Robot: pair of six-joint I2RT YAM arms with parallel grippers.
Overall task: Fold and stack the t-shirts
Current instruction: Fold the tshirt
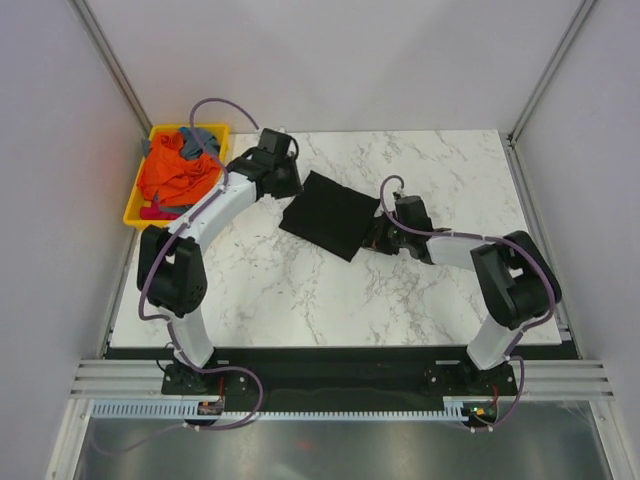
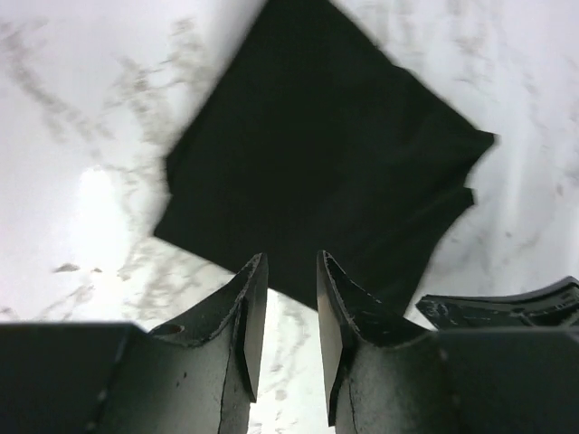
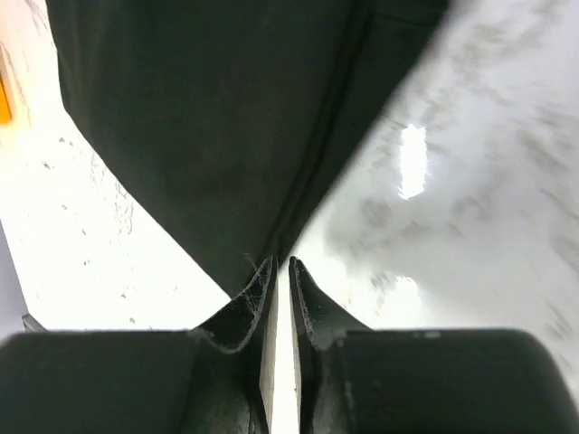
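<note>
A black t-shirt (image 1: 330, 213), folded into a flat rectangle, lies on the marble table (image 1: 300, 290) between the two arms. It shows in the left wrist view (image 2: 317, 154) and the right wrist view (image 3: 217, 117). My left gripper (image 1: 285, 182) hovers at the shirt's left edge, its jaws (image 2: 289, 260) a little apart and empty. My right gripper (image 1: 378, 234) sits at the shirt's right corner, its jaws (image 3: 280, 264) almost together with only a thin bare slit between them. An orange t-shirt (image 1: 172, 175) and a grey-blue one (image 1: 196, 140) lie crumpled in the tray.
A yellow plastic tray (image 1: 133, 214) stands at the table's far left corner, beside the left arm's elbow. White walls enclose the table on three sides. A black strip runs along the near edge by the arm bases.
</note>
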